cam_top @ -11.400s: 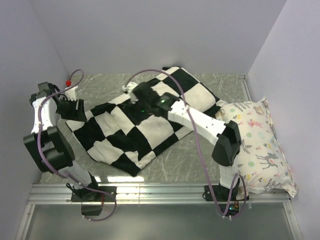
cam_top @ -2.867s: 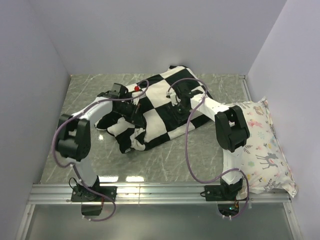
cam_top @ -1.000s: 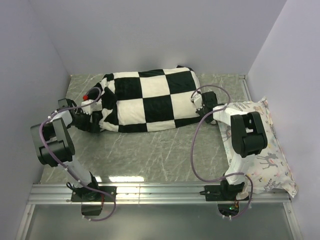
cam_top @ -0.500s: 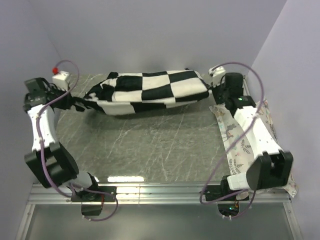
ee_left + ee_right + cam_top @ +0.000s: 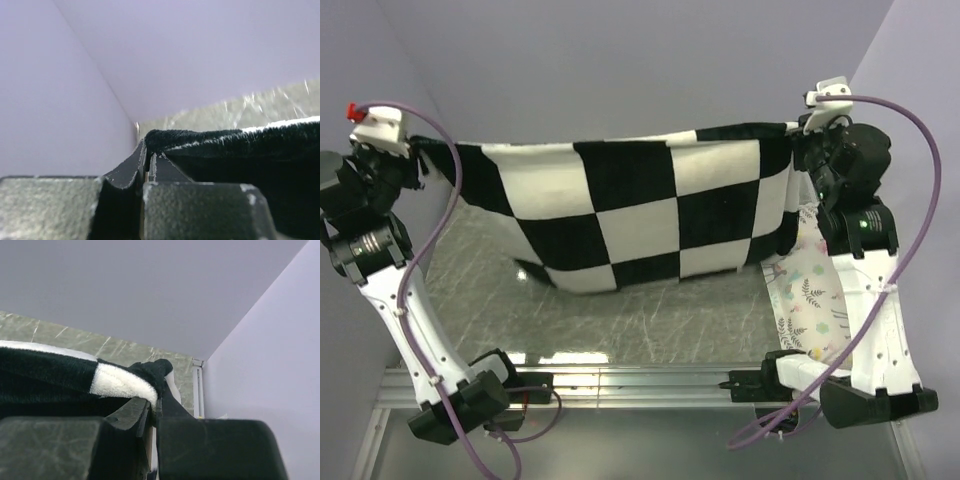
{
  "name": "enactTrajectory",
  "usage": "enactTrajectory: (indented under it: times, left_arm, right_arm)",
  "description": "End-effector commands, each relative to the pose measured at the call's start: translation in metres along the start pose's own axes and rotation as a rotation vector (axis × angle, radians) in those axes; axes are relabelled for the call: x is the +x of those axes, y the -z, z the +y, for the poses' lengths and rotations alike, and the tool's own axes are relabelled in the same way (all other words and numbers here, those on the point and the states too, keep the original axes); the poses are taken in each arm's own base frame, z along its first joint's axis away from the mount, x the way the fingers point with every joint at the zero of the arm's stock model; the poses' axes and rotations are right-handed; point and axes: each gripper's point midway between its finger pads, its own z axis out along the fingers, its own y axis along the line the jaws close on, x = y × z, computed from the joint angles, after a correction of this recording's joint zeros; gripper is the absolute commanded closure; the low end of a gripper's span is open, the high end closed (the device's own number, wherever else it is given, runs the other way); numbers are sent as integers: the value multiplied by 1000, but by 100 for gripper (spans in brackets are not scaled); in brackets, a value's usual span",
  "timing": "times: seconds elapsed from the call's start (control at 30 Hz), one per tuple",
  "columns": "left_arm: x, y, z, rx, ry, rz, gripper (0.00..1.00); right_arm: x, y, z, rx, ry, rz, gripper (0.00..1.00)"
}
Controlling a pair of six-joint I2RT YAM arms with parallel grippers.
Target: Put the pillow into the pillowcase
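Observation:
The black-and-white checkered pillowcase (image 5: 640,210) hangs in the air like a curtain, stretched wide between both arms. My left gripper (image 5: 428,155) is shut on its upper left corner, and my right gripper (image 5: 800,140) is shut on its upper right corner. In the left wrist view the jaws (image 5: 148,150) pinch a dark fabric edge (image 5: 225,145). The right wrist view shows its jaws (image 5: 159,402) clamping a black-and-white corner (image 5: 115,380). The lower edge of the pillowcase hangs just above the table. The pillow is partly hidden.
A white pillow printed with deer and plants (image 5: 820,300) lies along the right wall, partly behind the right arm. The marbled table (image 5: 650,310) shows below the hanging cloth. A metal rail (image 5: 640,380) runs along the near edge. Walls close in left, back and right.
Both arms have risen and spread apart, lifting the pillowcase off the table until it hangs stretched flat between them. A second ago it lay on the table.

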Motion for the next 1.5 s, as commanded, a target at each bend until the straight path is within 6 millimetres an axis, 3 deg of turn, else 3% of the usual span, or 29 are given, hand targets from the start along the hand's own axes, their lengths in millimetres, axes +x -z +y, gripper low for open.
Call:
enactTrajectory:
  times: [0.0, 0.07, 0.1, 0.13, 0.17, 0.2, 0.23, 0.27, 0.3, 0.33, 0.37, 0.4, 0.43, 0.47, 0.5, 0.57, 0.6, 0.63, 0.67, 0.7, 0.73, 0.77, 0.8, 0.87, 1.0, 1.07, 1.1, 1.3, 1.47]
  left_arm:
    - [-24, -33, 59, -154, 18, -98, 100]
    - [-10, -59, 52, -111, 41, -63, 100]
    - [13, -82, 53, -95, 44, -8, 100]
    - [25, -95, 49, -79, 48, 17, 100]
    - [35, -114, 35, -59, 39, 48, 100]
    - [68, -139, 29, -41, 30, 114, 100]
    - [83, -157, 23, -29, 18, 141, 100]
    - [97, -177, 7, -8, 8, 182, 98]
    - [130, -208, 16, -53, 32, 254, 94]
    - [142, -225, 21, -78, 53, 284, 67]
    - [167, -232, 21, -81, 100, 386, 61]
    - [163, -262, 41, -134, 144, 373, 51]
    - [168, -265, 50, -136, 178, 400, 46]
    - [145, -262, 56, -131, 201, 389, 45]
    - [159, -266, 50, -98, 237, 418, 23]
    - [153, -258, 45, -75, 237, 416, 22]
    - [157, -239, 31, -43, 239, 447, 6]
    - [158, -230, 20, -4, 241, 450, 3]
    - [192, -214, -1, 34, 257, 532, 1]
    - [171, -197, -5, 42, 232, 501, 1]
    - [176, -185, -19, 81, 237, 523, 1]
    - [199, -169, -41, 155, 268, 580, 1]
    - [194, -150, -51, 182, 281, 594, 1]
    - [208, -119, -80, 272, 329, 646, 1]
    - [227, -77, -109, 315, 376, 697, 1]
    - [235, -62, -118, 330, 396, 728, 1]
    - [229, -56, -124, 369, 390, 714, 1]
    - [228, -30, -145, 442, 423, 733, 1]
    - [224, -28, -149, 457, 441, 721, 1]
  right_arm:
    - [-7, -33, -37, 186, -19, -25, 100]
    - [23, -67, -27, 169, -19, 57, 100]
    - [33, -80, -25, 169, -18, 84, 100]
    - [59, -106, -17, 161, -9, 148, 100]
    - [74, -121, -14, 157, -5, 190, 100]
    - [91, -135, -9, 151, 1, 246, 100]
    - [111, -170, -1, 139, -5, 310, 100]
    - [137, -178, 10, 101, -2, 418, 94]
    - [151, -190, 15, 106, -18, 477, 73]
    - [153, -222, 18, 112, -32, 494, 63]
    - [170, -218, 23, 88, -33, 589, 52]
    - [160, -231, 23, 86, -52, 569, 14]
    - [165, -223, 25, 70, -50, 601, 12]
    - [161, -221, 26, 61, -53, 581, 12]
    - [163, -199, 28, 33, -42, 593, 3]
    - [157, -184, 34, -23, -30, 549, 2]
    - [162, -161, 39, -65, -15, 566, 2]
    - [165, -152, 50, -128, -19, 569, 3]
    - [174, -139, 56, -167, -18, 605, 3]
    - [174, -126, 59, -191, -17, 611, 5]
    - [199, -111, 71, -238, -17, 677, 5]
    - [210, -100, 81, -293, -25, 708, 6]
    - [230, -86, 90, -323, -28, 755, 7]
    - [250, -75, 101, -360, -36, 792, 8]
    - [310, -58, 128, -427, -87, 942, 9]
    - [327, -49, 139, -474, -117, 1003, 9]
    - [339, -42, 150, -505, -159, 1044, 9]
    - [362, 10, 204, -699, -264, 1152, 13]
    - [339, 28, 228, -781, -242, 1114, 12]
